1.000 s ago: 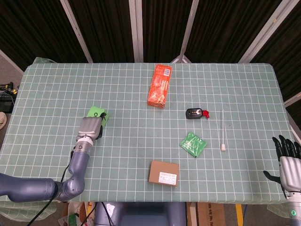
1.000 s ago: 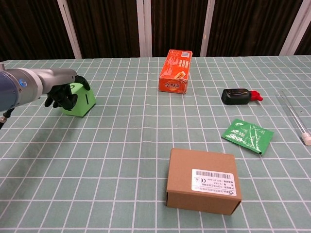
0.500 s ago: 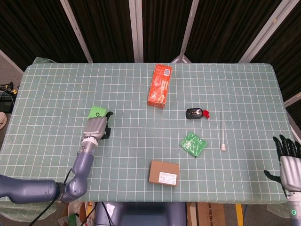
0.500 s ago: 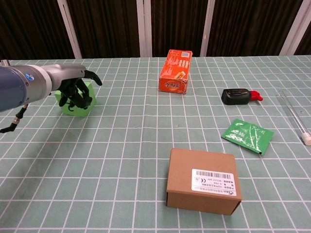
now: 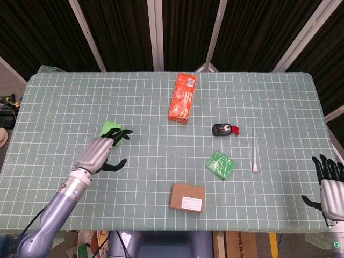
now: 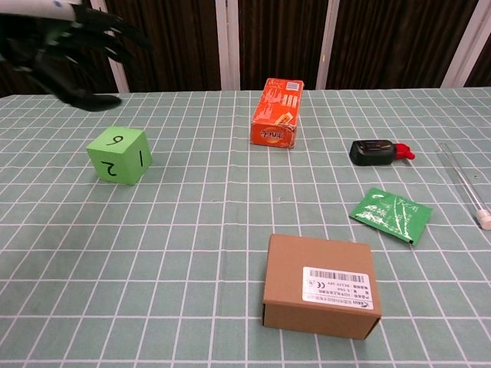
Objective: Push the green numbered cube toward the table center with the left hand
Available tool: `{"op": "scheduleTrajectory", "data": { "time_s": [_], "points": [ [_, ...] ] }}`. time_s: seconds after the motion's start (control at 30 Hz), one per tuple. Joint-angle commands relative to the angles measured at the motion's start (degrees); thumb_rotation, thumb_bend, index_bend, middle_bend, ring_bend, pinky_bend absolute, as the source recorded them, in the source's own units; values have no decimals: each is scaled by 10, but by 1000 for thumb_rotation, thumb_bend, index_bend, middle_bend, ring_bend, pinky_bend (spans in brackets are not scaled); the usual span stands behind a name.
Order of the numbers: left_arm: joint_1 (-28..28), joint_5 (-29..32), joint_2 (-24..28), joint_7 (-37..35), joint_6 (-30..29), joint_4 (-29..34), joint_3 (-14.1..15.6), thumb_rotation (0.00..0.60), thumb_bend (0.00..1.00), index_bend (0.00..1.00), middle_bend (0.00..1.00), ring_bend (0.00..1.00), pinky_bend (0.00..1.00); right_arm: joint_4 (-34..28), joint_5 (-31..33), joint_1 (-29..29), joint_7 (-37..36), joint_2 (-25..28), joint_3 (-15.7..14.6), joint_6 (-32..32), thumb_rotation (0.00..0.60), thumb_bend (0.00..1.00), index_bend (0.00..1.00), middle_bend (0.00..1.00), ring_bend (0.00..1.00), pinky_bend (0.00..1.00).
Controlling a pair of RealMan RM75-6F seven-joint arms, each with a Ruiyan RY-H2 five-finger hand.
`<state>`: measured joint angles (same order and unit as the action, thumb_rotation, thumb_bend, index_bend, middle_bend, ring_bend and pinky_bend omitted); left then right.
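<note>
Lifted clear of the green numbered cube (image 6: 119,155), the left hand (image 5: 100,152) now hangs above it with fingers spread, grasping nothing. Table (image 5: 80,91) covered in a pale green cloth with a white grid; dark panelled wall behind. Cube on the table's left part, well apart from the orange carton (image 6: 276,112); faces equal, so no long axis; one edge turned toward the chest camera, with 6 on top, 2 and 1 on the near sides. Right hand (image 5: 330,185) at the table's near right corner, fingers apart, likewise empty
</note>
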<state>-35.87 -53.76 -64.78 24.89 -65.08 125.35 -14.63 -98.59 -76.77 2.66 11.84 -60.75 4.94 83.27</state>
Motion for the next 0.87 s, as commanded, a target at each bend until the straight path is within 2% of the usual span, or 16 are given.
{"op": "scheduleTrajectory", "data": {
  "time_s": [0.03, 0.1, 0.2, 0.3, 0.43, 0.63, 0.87],
  "points": [
    [161, -239, 69, 1, -171, -60, 110, 600, 362, 143, 142, 17, 93, 0, -5, -1, -1, 1, 0, 4, 600, 45, 58, 0, 0, 0],
    [196, -274, 52, -29, -224, -115, 123, 600, 361, 143, 132, 9, 79, 1, -12, -1, -4, 1, -1, 8, 600, 45, 58, 0, 0, 0],
    [238, -289, 21, -99, -280, -196, 132, 600, 359, 143, 121, 0, 67, 7, -30, -1, -18, 2, -2, 13, 600, 44, 58, 0, 0, 0],
    [264, -282, -4, -156, -302, -261, 136, 600, 359, 143, 108, 0, 66, 21, -54, 0, -36, 1, -3, 25, 600, 45, 58, 0, 0, 0],
    [285, -269, -28, -171, -317, -314, 133, 600, 355, 142, 101, 0, 65, 46, -95, -1, -64, -3, -6, 49, 600, 45, 58, 0, 0, 0],
    [296, -282, -41, -196, -332, -337, 127, 600, 353, 142, 97, 0, 65, 71, -132, 0, -91, -6, -11, 69, 600, 45, 58, 0, 0, 0],
    [305, -298, -46, -208, -337, -346, 127, 600, 353, 140, 98, 0, 65, 73, -136, 0, -85, -11, -15, 67, 600, 45, 58, 0, 0, 0]
  ]
}}
